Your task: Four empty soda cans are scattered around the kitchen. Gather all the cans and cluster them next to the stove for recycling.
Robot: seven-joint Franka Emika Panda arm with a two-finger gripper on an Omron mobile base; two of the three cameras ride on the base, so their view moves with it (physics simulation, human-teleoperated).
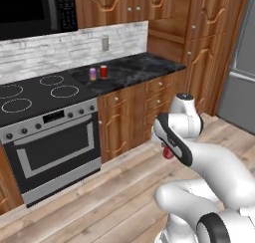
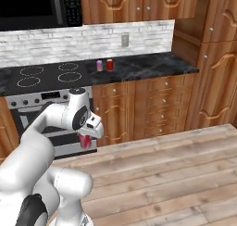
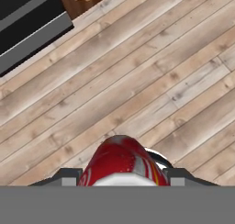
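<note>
Cans beside stove [image 1: 40, 95]: two, pink-purple can [image 1: 92, 73] and red can [image 1: 103, 71], on tabletop [image 1: 134, 67], upper centre. Third can [image 3: 120, 165]: red, clenched in gripper [image 3: 120, 176] above floor [image 3: 137, 81]. Fourth: unlocated.

1. The arm [image 1: 219, 167] is made of glossy white, rounded tubular segments that look smooth and moulded.
2. Dark grey to black bands ring its joints, including 1 wide black band near the base.
3. A white round cap tops the upper joint.
4. The pincer [image 3: 120, 176] has 2 small dark finger tips with pale grey square pads.
</note>
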